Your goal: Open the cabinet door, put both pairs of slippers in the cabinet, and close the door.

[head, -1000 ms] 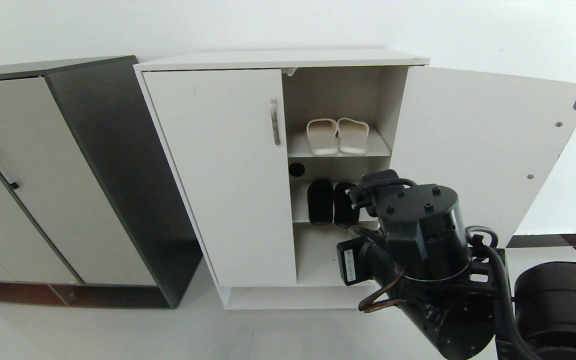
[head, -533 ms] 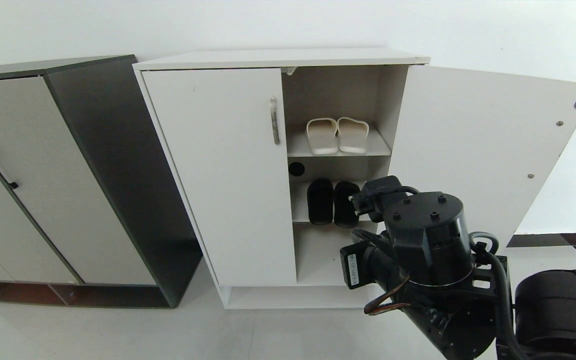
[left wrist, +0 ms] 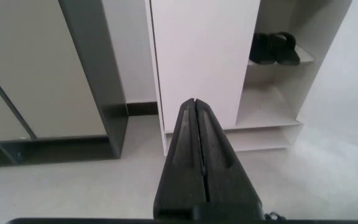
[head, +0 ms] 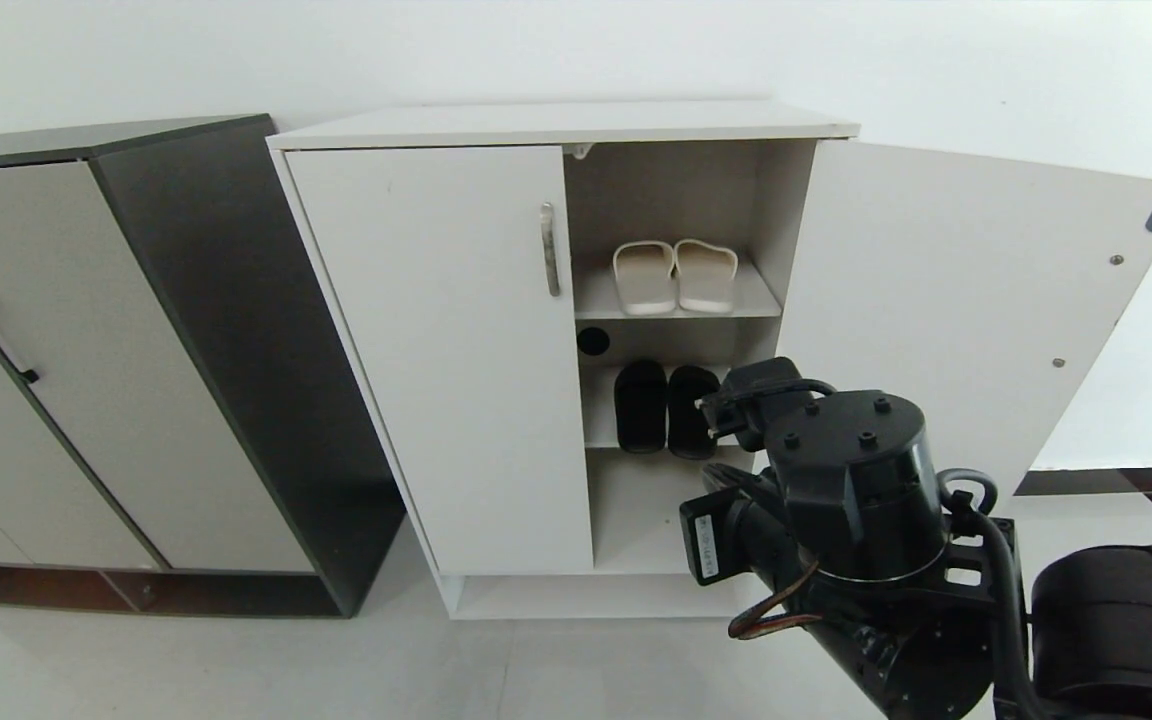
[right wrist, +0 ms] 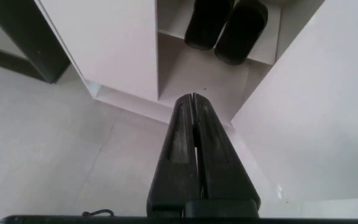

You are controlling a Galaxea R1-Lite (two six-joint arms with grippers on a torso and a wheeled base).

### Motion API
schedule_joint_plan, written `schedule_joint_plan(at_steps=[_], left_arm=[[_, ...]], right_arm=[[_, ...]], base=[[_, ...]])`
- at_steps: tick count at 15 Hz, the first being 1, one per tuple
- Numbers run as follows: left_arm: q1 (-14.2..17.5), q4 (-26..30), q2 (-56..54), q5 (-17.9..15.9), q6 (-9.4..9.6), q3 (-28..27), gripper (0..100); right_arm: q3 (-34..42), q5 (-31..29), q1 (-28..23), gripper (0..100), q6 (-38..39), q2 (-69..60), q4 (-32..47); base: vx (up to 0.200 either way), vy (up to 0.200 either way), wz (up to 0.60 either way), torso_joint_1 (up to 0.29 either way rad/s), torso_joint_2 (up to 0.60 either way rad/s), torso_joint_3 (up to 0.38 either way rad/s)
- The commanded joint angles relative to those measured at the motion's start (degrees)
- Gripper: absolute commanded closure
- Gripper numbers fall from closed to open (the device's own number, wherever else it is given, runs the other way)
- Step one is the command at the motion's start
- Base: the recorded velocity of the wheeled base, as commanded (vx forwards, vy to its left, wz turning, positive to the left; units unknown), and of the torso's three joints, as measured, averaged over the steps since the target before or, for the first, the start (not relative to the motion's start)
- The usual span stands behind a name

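1. Right gripper (right wrist: 194,98): both fingers clenched flat against each other, nothing between them. It hangs over the floor (head: 236,670) in front of the open half of the white cabinet (head: 556,125), pointing towards its base
2. Left gripper (left wrist: 194,102): fingers likewise pressed together, holding nothing. It sits above the floor before the closed left door (head: 446,350)
3. Right arm (head: 851,500): low in the head view, its wrist housing covers the lower right corner of the open compartment and is just beside the black pair
4. Right door (head: 956,300): swung wide open, inner face towards the camera
5. Left door: shut, with a metal handle (head: 548,248) upright near its inner edge
6. Black slippers (head: 666,408): on the middle shelf, side by side and touching, toes pointing inward
7. Beige slippers (head: 676,273): on the upper shelf directly above the black pair, side by side, soles down
8. Dark cabinet (head: 186,300): to the left of the white one, just beside it, doors closed
9. White wall (head: 986,60) behind both units
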Motion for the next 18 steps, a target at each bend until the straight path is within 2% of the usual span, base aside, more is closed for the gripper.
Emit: schedule_joint_plan(at_steps=[1, 9, 18], left_arm=[[0.0, 0.0, 0.0, 0.0, 0.01, 0.0, 100], [0.0, 0.0, 0.1, -0.1, 0.01, 0.0, 100], [0.0, 0.0, 0.1, -0.1, 0.01, 0.0, 100]], right_arm=[[0.0, 0.0, 0.0, 100, 0.0, 0.2, 0.1], [0.1, 0.0, -0.1, 100, -0.1, 0.2, 0.1], [0.6, 0.7, -0.3, 100, -0.1, -0.3, -0.4]], base=[[0.000, 0.000, 0.00, 0.017, -0.12, -0.334], [0.000, 0.000, 0.00, 0.093, -0.48, -0.352], [0.000, 0.000, 0.00, 0.163, -0.48, -0.320]])
